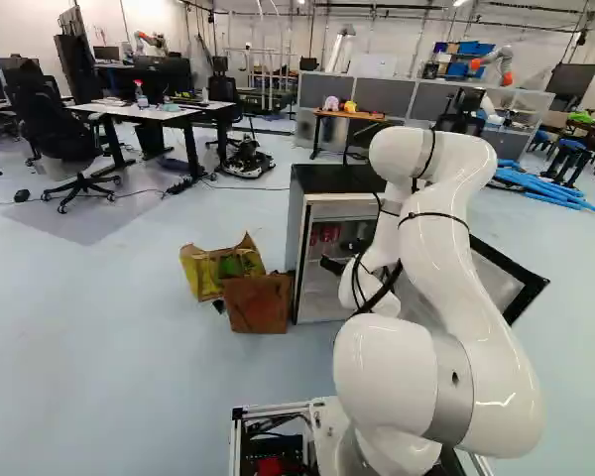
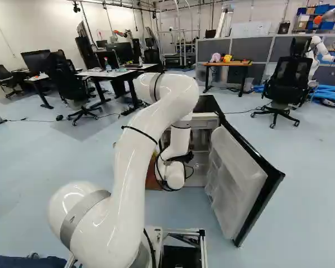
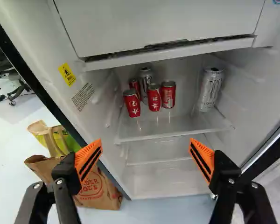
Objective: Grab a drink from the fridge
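Presently, the drinks stand upright on the top shelf [image 3: 175,134] of the fridge [image 1: 295,223], its door [image 2: 240,178] open. Noted: a cluster of red cans [image 3: 154,97], a tall silver can [image 3: 146,73] behind them, and a tall pale can [image 3: 210,89] apart, near the side wall. The end effector [image 3: 145,151] is spread wide, holding nothing, with the shelf ahead of it.

Handling, as judged: cans probably full, so moderately heavy for their size; smooth, possibly slippery if damp, and thin-walled, liable to dent under a hard squeeze. Recommended hold is mid-body, from both sides, level. The pale can offers most finger room, though the wall is close; the red ones risk knocking neighbours.

Labels: white print on the red cans, dark marks on the pale one, a yellow warning sticker [image 3: 66,73] inside the fridge, with a block of small print [image 3: 83,96] below
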